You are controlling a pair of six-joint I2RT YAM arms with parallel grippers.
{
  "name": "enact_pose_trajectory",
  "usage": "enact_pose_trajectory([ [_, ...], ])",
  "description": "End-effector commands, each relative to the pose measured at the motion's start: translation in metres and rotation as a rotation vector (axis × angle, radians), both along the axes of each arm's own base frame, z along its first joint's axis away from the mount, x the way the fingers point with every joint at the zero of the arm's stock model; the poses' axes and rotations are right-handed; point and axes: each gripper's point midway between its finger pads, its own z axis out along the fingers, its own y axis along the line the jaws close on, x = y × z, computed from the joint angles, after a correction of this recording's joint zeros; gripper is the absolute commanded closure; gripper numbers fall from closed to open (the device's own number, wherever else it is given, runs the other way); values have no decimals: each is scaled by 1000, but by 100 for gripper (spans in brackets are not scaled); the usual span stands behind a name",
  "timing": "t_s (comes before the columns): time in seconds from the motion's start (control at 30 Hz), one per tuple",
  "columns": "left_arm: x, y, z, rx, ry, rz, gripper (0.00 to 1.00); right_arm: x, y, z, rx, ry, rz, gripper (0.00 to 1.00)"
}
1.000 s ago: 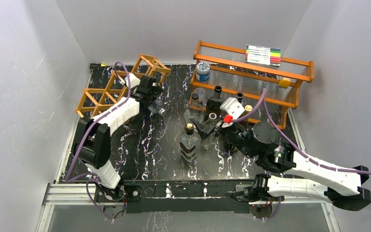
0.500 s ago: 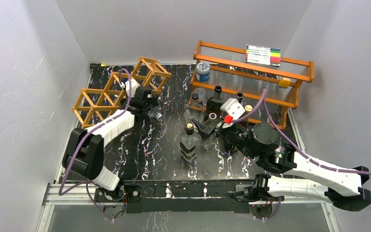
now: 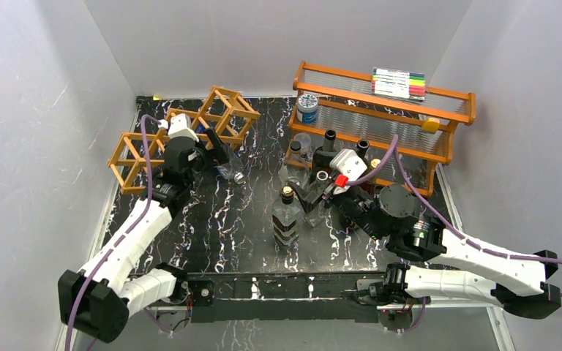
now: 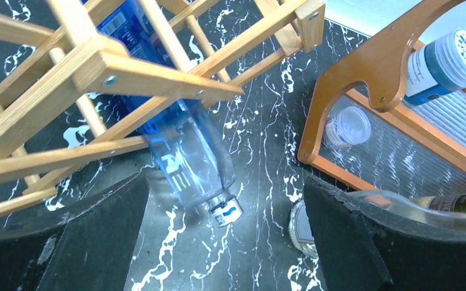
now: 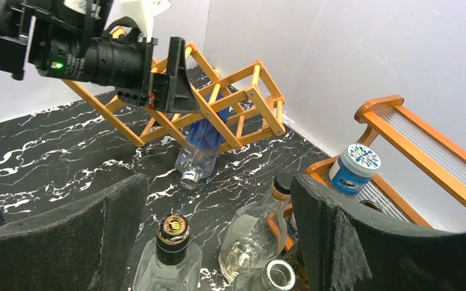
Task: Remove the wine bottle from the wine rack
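Grippers both stand wide and empty. Nearest, the right gripper (image 5: 218,194) hangs over the spare bottles (image 5: 173,242) standing mid-table, in front of the shelf (image 3: 380,110). It appears to have no part in this step. Farther off, at left, the left gripper (image 4: 224,200) looks down on the bottle (image 4: 185,151), which shows between its jaws without being touched. The bottle is blue-tinted clear glass, threaded through one cell of the rack (image 4: 158,76) at the far left of the table (image 3: 212,219).

Step in hand, as judged: closing on the bottle so as to draw it out.
- The free length below the rack's lowest stick is the only open place to grip, so the jaws should descend there.
- The jaw line should lie square across the glass, clear of the wood.
- The pull should follow the bottle's own line. A sideways or upward lift would likely catch a stick and drag the light rack along.
- Smooth glass may slip, so a hold on the body behind the cap seems safer than one on the cap.

The long axis slants. The cap end is low and points near-right toward mid-table, at or just above the surface; whether it touches cannot be told. The base end is raised inside the cell and points far-left.
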Motion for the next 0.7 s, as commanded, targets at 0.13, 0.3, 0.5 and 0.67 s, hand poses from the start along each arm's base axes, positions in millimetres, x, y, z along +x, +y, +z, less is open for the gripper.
enact_pose_trajectory([
  [0.13,-25,40,-6,223,-2,30,5,-1,2,13,53,-13,12,2],
  [0.3,-4,59,-10,229,31,19,10,-1,2,14,53,-22,8,2],
  [0.5,31,98,-18,191,28,89,13,-1,2,13,51,-15,11,2],
  [0.67,64,115,-8,224,25,86,13,-1,0,11,42,-3,4,2],
])
